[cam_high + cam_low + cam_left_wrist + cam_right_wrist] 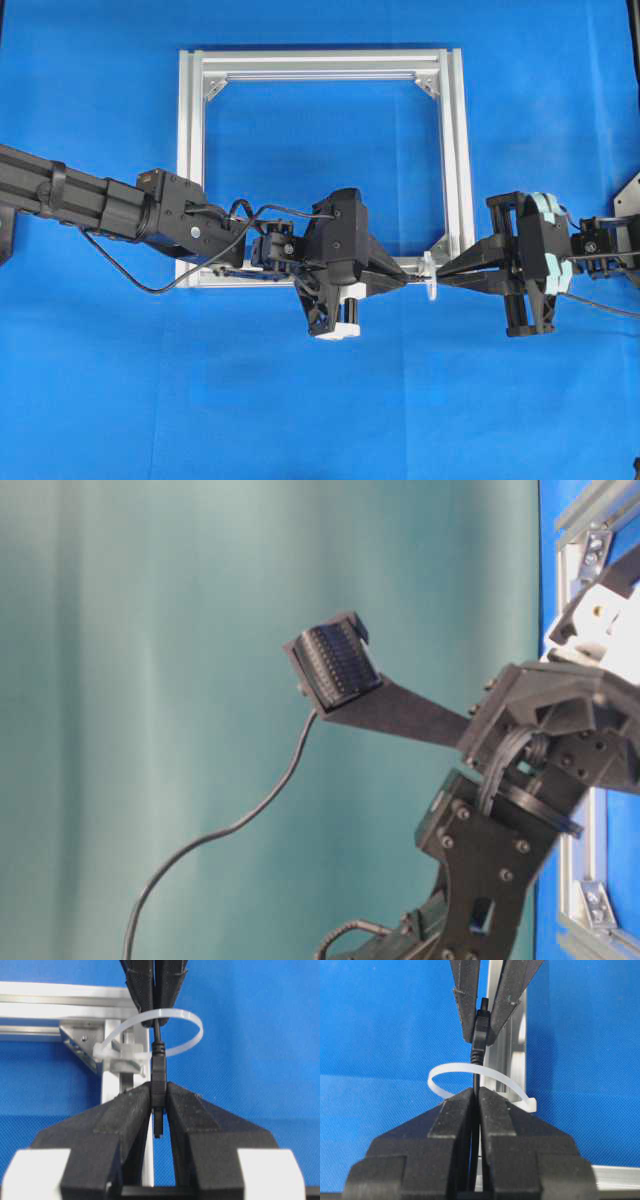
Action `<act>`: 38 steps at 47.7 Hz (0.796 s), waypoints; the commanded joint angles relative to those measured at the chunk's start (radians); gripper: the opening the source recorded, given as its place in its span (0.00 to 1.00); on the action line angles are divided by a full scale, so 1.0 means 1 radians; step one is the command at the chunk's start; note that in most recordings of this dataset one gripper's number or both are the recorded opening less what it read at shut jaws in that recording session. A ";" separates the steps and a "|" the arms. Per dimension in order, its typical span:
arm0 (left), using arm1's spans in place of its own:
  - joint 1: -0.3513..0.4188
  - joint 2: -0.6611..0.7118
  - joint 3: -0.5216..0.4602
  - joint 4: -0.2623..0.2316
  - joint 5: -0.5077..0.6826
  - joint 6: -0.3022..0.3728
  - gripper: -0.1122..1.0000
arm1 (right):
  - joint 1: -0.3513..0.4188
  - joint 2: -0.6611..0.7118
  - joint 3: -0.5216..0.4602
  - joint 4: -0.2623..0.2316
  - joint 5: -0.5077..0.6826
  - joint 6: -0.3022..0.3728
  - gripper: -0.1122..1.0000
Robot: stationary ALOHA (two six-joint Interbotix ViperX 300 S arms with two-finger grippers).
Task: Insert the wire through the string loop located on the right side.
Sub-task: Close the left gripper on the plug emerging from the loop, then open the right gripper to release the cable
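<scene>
Now both grippers pinch the same wire [158, 1067]. The left gripper [158, 1105] is clamped on the dark plug on its side of the string loop [172, 1030], with the plug's tip poking out behind its fingers. The right gripper [476, 1105] is closed on the thin cable on the far side, so the wire already passes through the loop, which hangs at the corner of the aluminium frame [455, 150]. With 2 grips on 1 short stretch, the likely next step is the handover: the right pincer should let go first, then the left should draw the plug straight back along the wire's line, keeping it centred so the soft loop is neither dragged nor twisted.
</scene>
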 commanded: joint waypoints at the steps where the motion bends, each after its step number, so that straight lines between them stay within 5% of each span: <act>1: 0.005 -0.023 -0.012 0.003 -0.005 0.003 0.17 | -0.002 -0.008 -0.011 0.000 -0.002 -0.002 0.08; 10: 0.005 -0.025 -0.012 0.003 -0.005 0.003 0.17 | -0.005 -0.008 -0.009 0.002 0.006 -0.002 0.24; 21: 0.005 -0.025 -0.009 0.003 -0.005 0.002 0.17 | -0.012 -0.012 -0.006 0.002 0.018 -0.002 0.84; 25: 0.005 -0.025 -0.009 0.003 -0.005 0.002 0.17 | -0.012 -0.011 -0.005 0.002 0.018 -0.003 0.97; 38: 0.005 -0.084 0.055 0.003 -0.005 0.011 0.17 | -0.012 -0.012 -0.006 0.003 0.018 -0.005 0.97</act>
